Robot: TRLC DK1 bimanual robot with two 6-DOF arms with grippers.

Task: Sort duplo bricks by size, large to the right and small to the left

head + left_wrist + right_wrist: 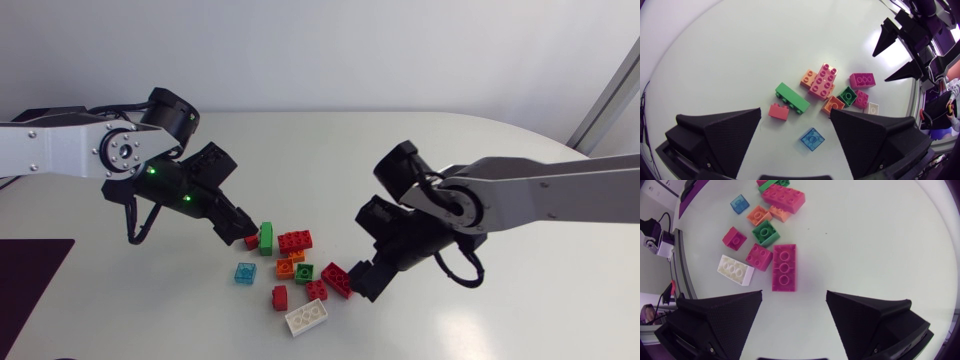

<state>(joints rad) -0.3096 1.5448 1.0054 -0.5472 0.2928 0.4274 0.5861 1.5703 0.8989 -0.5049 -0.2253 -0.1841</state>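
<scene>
Lining up the first picks at the duplo pile, both grippers empty.

My left gripper [796, 116] is hanging with its fingers spread, the small red brick [778, 111] just ahead of them. My right gripper [794, 294] is also standing open, just short of the long red brick [784, 267]. Next, I judge, each should descend, straddle its brick and close.

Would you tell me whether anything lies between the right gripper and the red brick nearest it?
Nothing visible does. The open right gripper sits short of the red brick, with bare table between them. The other bricks lie beside and beyond it.
</scene>
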